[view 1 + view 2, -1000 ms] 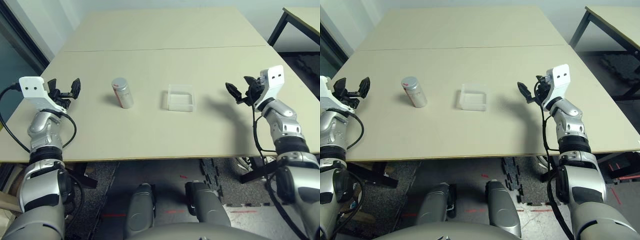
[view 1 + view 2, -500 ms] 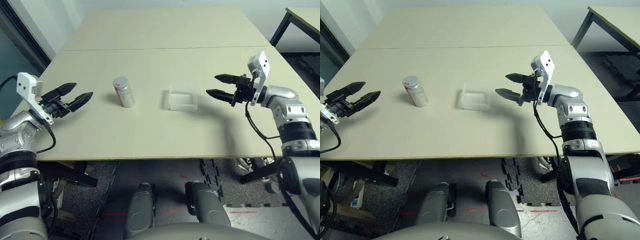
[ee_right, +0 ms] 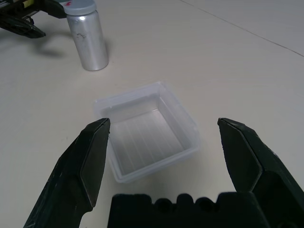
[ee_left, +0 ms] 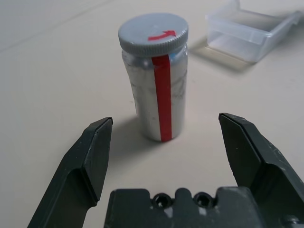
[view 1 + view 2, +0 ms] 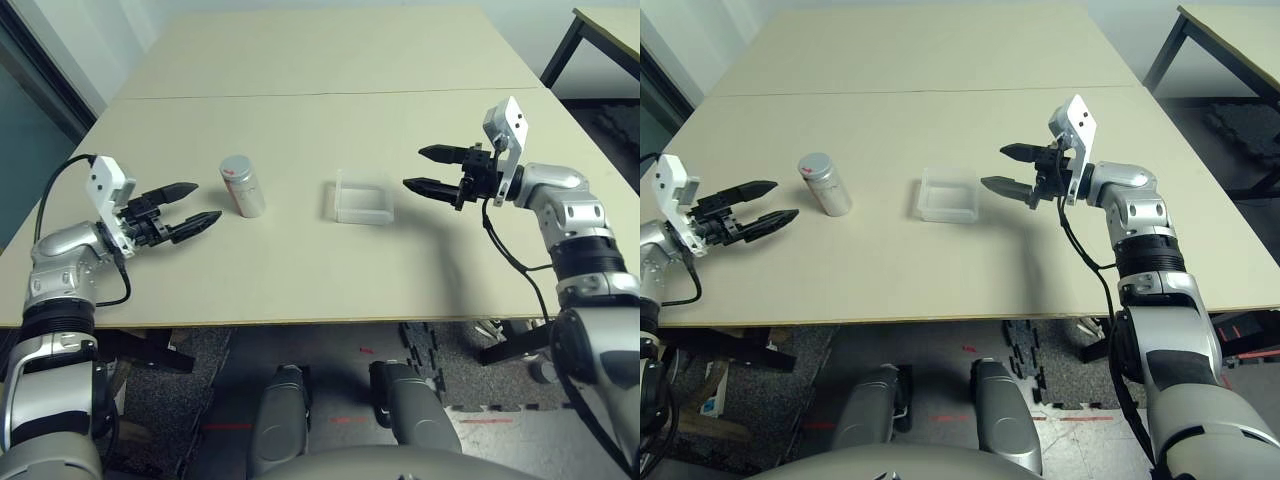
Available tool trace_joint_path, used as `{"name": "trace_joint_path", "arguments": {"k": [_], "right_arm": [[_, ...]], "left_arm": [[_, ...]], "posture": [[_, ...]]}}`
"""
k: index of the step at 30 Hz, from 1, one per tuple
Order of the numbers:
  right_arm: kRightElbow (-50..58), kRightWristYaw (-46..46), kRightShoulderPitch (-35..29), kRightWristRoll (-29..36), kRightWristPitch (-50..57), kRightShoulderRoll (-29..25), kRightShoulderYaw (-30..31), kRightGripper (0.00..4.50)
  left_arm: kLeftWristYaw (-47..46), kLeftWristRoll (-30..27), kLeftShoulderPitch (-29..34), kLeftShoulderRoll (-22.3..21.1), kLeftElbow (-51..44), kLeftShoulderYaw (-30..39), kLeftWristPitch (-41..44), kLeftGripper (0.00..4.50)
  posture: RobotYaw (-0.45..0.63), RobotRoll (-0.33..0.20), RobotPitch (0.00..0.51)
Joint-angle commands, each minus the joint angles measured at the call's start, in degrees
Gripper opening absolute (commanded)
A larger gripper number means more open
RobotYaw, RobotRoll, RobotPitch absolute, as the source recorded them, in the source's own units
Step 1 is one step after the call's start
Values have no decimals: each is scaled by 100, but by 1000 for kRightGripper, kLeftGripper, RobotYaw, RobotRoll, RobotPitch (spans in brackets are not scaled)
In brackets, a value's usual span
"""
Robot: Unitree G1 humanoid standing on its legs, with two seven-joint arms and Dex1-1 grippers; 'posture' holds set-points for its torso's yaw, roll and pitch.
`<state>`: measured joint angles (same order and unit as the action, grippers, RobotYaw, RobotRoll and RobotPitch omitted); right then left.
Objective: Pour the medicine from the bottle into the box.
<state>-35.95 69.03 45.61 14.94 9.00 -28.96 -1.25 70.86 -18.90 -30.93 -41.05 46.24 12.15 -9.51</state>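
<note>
The bottle (image 5: 242, 185) stands upright on the table, silvery with a red stripe and a grey cap on top (image 4: 153, 32). My left gripper (image 5: 200, 203) is open just left of it, fingers pointing at it, not touching. The clear box (image 5: 361, 199) sits right of the bottle and looks empty (image 3: 147, 129). My right gripper (image 5: 421, 169) hovers open a little to the right of the box, pointing at it. The medicine is hidden.
The tan table (image 5: 320, 100) stretches far back with a seam across it. A second table's corner (image 5: 600, 25) stands at the far right. The front table edge (image 5: 320, 320) runs close below both arms.
My left gripper has moved right, close to the bottle. My right gripper has shifted slightly left toward the box. Bottle and box stay in place.
</note>
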Motion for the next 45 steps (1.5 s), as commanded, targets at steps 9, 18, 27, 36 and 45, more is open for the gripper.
{"name": "trace_joint_path", "arguments": {"k": [9,18,27,36,45], "right_arm": [[335,-7,-131,18,188,-32,91,4500],[803,-61,-363,120,531,-97,18,4500],[1245,-213,-622,250,799,-258,-48,4500],[1720,-366,-920,399,1049,-336,-63,4500],[2033,-479,-1088,516,1237,-456,-59,4500]], "left_arm": [[-316,249,-207,338,535,-40,-575,4486],[-522,376,-548,485,1095,-37,-727,4486],[-672,618,-860,809,1562,-177,-902,4486],[-885,806,-1195,1009,1968,-263,-1035,4486],[-1022,876,-1378,1132,2197,-202,-1041,4486]], "posture": [[-89,0,116],[-129,0,113],[-171,0,116],[-203,0,117],[-221,0,114]]}}
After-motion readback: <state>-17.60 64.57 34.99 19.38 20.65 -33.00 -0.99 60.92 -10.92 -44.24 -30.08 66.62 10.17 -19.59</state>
